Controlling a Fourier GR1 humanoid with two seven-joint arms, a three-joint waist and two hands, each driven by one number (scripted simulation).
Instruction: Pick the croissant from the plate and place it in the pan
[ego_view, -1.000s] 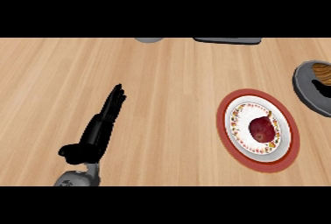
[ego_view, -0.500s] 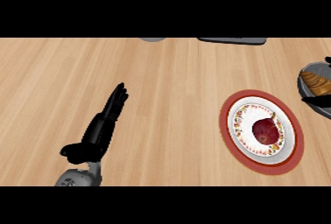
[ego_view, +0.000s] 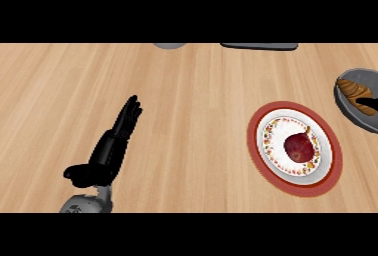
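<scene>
Wooden tabletop, left robot hand (ego_view: 111, 150) open and flat at near left, croissant (ego_view: 353, 89) in pan (ego_view: 345, 109) at right edge, right robot hand (ego_view: 368, 105) barely showing beside it, grip cannot be told, plate (ego_view: 254, 145) with red fruit (ego_view: 299, 148) nearer

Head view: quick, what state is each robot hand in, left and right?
Left robot hand: open, fingers straight, holding nothing.
Right robot hand: barely in view at the right edge, grip cannot be told.

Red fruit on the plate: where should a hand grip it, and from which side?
Probably from above, fingers curling round the middle of the red fruit: it is round and lies alone at the centre of the plate.
</scene>
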